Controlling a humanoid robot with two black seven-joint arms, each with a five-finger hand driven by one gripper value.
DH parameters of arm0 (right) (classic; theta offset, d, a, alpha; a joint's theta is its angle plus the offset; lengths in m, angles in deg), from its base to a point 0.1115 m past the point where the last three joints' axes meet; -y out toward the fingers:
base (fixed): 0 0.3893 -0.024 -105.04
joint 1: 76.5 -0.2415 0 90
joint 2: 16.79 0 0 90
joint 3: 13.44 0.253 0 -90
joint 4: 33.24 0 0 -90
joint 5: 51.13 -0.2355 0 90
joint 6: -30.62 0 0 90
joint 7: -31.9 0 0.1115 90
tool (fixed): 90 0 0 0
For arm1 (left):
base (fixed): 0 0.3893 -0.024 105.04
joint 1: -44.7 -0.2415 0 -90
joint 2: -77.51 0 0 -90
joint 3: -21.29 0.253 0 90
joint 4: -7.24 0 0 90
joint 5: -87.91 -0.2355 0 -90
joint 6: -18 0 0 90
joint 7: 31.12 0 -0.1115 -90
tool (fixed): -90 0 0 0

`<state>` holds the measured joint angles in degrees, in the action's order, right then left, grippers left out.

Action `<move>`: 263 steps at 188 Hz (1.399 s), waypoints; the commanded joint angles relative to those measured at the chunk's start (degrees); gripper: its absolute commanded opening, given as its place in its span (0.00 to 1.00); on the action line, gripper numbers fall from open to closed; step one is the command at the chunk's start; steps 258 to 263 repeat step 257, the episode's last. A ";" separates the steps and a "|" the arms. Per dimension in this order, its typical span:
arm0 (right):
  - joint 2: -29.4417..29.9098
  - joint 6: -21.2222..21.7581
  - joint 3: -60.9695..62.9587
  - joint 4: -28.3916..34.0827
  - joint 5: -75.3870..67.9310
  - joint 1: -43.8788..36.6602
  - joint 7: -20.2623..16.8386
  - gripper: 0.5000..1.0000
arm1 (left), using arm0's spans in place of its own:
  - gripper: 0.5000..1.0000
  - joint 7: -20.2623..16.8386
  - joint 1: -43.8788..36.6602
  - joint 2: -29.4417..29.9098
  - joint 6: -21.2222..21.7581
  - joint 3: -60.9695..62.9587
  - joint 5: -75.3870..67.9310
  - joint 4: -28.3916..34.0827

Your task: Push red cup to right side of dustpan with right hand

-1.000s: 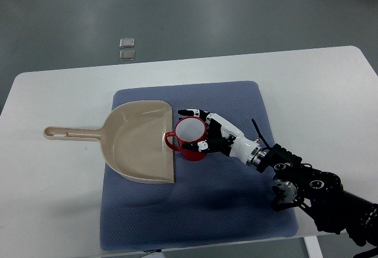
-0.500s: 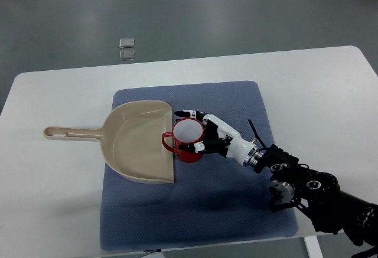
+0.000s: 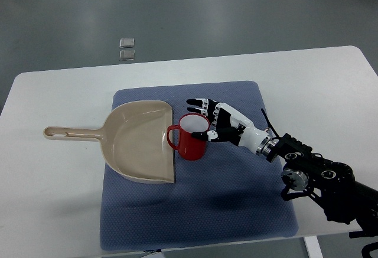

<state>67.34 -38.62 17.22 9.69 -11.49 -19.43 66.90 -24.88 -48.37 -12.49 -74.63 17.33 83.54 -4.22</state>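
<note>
**Cup at dustpan's right edge, right hand open beside it**

Red cup stands upright on the blue mat, just right of the dustpan. Its handle points left and touches or overlaps the dustpan's open straight edge; can't tell which.

Right hand sits on the cup's right and far side. Fingers are spread and loosely curved, gripping nothing. A fingertip is at or over the cup's rim; contact unclear from this angle.

Key relation: cup lies left of the hand, between hand and dustpan. Any further leftward push would drive the cup into or onto the pan, so my read is the cup is already about where the task wants it.

Left arm isn't visible. Dustpan's handle runs left, away from the cup.
</note>
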 commanded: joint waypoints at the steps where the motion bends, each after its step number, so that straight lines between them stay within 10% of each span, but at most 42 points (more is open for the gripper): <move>1: -0.81 0.07 0.01 1.63 0.00 0.15 0.00 0.87 | 1.00 0.00 0.00 0.00 -0.01 0.00 -0.02 0.03; 105: -1.95 -0.54 8.27 -0.30 -0.62 -0.20 0.00 0.87 | 1.00 0.00 0.00 0.00 -0.01 0.09 -0.02 -0.23; 163: -1.78 -2.30 9.68 -8.04 -27.25 -4.60 -5.29 0.87 | 1.00 0.00 0.00 0.00 -0.01 0.09 -0.02 -0.23; 263: -1.42 5.70 10.30 -8.21 -29.80 -4.42 -5.38 0.87 | 1.00 0.00 0.00 0.00 -0.10 0.00 -0.02 -0.32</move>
